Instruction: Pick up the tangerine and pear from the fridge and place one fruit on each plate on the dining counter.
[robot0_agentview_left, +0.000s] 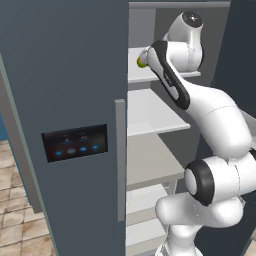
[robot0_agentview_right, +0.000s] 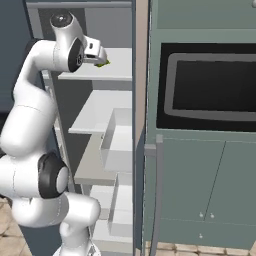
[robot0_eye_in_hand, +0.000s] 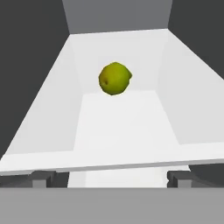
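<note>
Looking at the pear (robot0_eye_in_hand: 115, 78), it sits alone toward the back of a white upper shelf (robot0_eye_in_hand: 124, 122) inside the open fridge (robot0_agentview_left: 65, 100), well ahead of the gripper (robot0_eye_in_hand: 111, 177), whose jaws are spread fully wide with nothing in them. I'd guess it's light and firm but smooth and round, so it'll probably roll if nudged. Best bet is squeezing it across its fat middle, not near the narrower end.

No text, label, brand or number can be read anywhere; the small black panel (robot0_agentview_left: 75, 142) on the fridge (robot0_agentview_left: 65, 100) door carries only blurred blue lights.
</note>
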